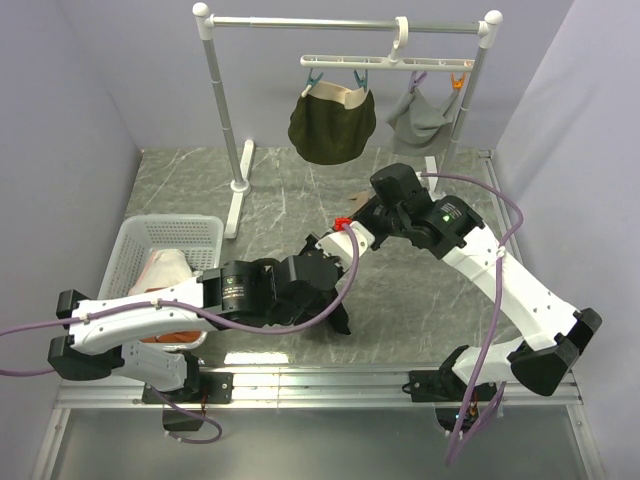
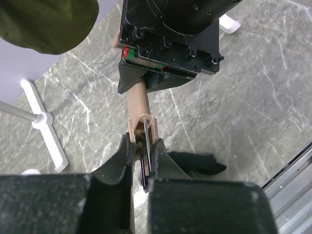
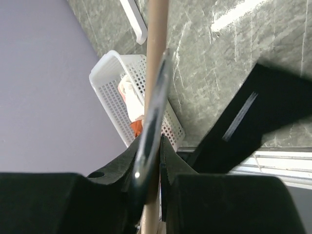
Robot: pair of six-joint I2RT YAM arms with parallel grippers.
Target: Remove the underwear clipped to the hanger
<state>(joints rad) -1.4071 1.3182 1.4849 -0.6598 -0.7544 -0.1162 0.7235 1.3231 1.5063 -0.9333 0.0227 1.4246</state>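
Olive underwear (image 1: 332, 125) with a cream waistband and grey underwear (image 1: 422, 118) hang clipped to the white hanger (image 1: 385, 62). The olive pair also shows in the left wrist view (image 2: 44, 22). High over the table, a tan strip (image 2: 138, 100) with black cloth (image 2: 195, 163) attached runs taut between both grippers; it looks like the black underwear's waistband. My left gripper (image 2: 142, 146) (image 1: 330, 248) is shut on a tan spring clip (image 2: 141, 124) on that strip. My right gripper (image 3: 155, 144) (image 1: 352, 222) is shut on the strip's other end (image 3: 157, 48).
A white basket (image 1: 170, 232) (image 3: 117, 78) at the left holds a white cloth (image 1: 165, 270) and an orange cloth (image 1: 165, 335). The rack's post and foot (image 1: 240, 185) stand at the back left. Purple walls close in on both sides.
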